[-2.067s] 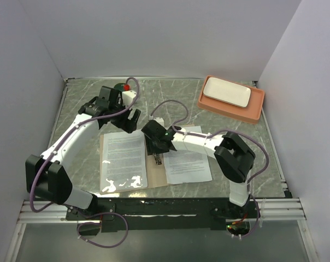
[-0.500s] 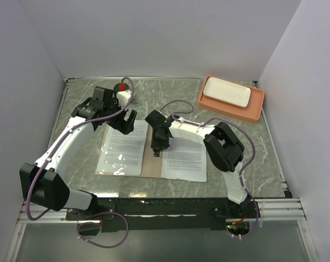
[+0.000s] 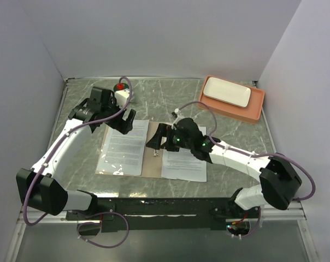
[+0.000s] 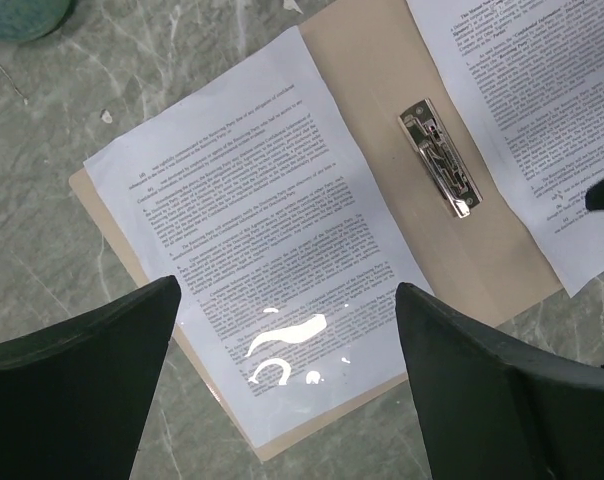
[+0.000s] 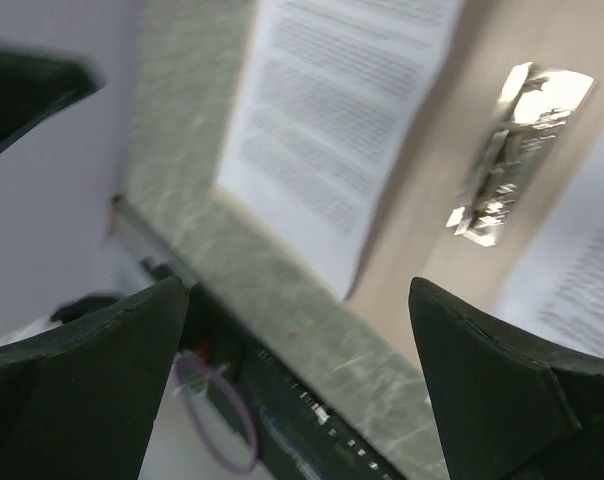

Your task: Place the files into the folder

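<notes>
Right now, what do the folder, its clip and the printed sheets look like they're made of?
Folder: matte tan card, probably cardboard; flat, no sheen.
Clip: shiny silvery metal, with bright reflections.
Sheets: thin white paper with black print. The left one shows a glossy glare patch, so it may be coated or sleeved; I cannot tell which.
</notes>
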`<state>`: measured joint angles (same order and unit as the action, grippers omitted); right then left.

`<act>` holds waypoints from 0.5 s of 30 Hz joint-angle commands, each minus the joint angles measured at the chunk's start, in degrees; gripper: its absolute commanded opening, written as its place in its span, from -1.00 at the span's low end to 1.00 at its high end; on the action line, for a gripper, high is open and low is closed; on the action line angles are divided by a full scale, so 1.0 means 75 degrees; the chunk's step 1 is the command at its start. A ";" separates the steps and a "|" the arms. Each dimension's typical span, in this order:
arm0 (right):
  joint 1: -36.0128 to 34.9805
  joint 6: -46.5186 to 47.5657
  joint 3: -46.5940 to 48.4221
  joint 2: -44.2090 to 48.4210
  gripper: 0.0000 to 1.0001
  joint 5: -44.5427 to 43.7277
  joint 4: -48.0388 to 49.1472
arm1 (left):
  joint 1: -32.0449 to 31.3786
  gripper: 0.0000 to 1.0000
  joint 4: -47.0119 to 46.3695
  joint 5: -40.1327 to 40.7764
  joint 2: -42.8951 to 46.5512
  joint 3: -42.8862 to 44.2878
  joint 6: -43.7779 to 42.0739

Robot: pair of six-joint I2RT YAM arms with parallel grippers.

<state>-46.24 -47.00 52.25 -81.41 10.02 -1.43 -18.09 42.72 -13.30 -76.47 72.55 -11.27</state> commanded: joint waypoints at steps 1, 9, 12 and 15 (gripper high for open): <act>0.0259 -0.0157 -0.0931 0.0143 0.99 0.1639 0.2477 | -0.0026 0.94 0.0129 0.0027 0.0128 0.0018 0.0049; -0.1393 0.1346 0.1165 0.0097 0.99 -0.3538 -0.2748 | -0.0085 -0.98 0.0465 0.0344 0.0177 0.0052 0.0120; -0.1125 0.0773 0.0956 0.0341 0.61 -0.2758 -0.2389 | -0.0085 -0.98 0.0422 0.0204 0.0327 -0.0110 0.0061; -0.0446 -0.0316 -0.0503 0.1113 -0.79 -0.1420 -0.1008 | -0.0085 -0.98 0.0269 -0.0031 0.0748 -0.0310 -0.0079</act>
<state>-55.16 -42.04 57.39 -78.81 -4.25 -13.58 -18.59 45.30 -11.92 -74.94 71.26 -10.90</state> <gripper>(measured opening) 0.509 0.022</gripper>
